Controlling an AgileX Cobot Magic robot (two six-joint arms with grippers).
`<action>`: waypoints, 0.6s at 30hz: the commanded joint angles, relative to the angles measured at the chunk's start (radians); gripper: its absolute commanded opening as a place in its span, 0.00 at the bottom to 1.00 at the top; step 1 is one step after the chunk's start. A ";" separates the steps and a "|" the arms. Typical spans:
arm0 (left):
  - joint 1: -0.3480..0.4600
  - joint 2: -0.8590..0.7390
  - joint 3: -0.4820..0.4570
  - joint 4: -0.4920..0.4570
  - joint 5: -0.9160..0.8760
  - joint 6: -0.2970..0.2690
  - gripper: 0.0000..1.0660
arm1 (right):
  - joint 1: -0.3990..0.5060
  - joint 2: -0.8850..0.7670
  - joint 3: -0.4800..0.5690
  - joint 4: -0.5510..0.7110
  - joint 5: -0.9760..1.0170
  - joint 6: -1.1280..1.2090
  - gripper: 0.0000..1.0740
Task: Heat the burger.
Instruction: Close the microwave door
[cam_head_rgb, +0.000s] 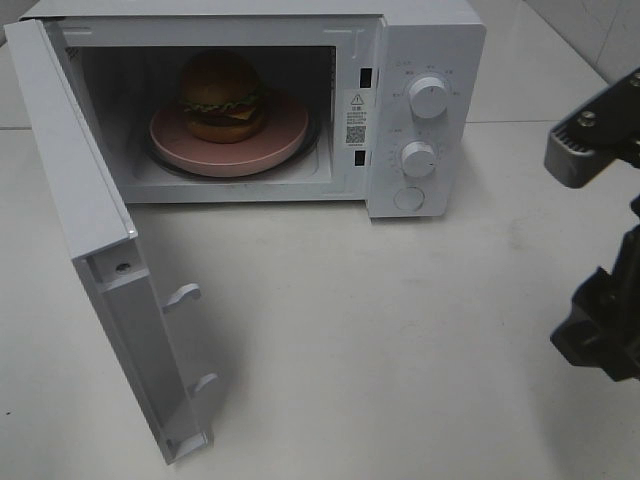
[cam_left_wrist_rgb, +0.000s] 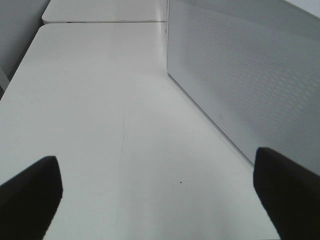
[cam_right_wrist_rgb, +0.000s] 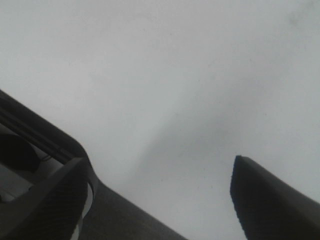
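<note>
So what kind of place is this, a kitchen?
Probably not a real kitchen, more a robot test setup. A white microwave stands open on a plain white table, with a burger on a pink plate inside, and a black robot arm shows at the right edge.

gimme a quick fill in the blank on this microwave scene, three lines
The burger rests on a ____ plate inside the microwave.
The microwave's door stands ____.
The left pincer is open and holds ____.
Missing words: pink; open; nothing.
</note>
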 joint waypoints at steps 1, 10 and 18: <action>0.001 -0.020 0.003 0.001 -0.013 0.000 0.92 | 0.003 -0.035 0.005 0.002 0.075 0.020 0.71; 0.001 -0.020 0.003 0.001 -0.013 0.000 0.92 | 0.003 -0.212 0.005 0.002 0.246 0.031 0.71; 0.001 -0.020 0.003 0.001 -0.013 0.000 0.92 | -0.037 -0.430 0.005 0.003 0.285 0.037 0.71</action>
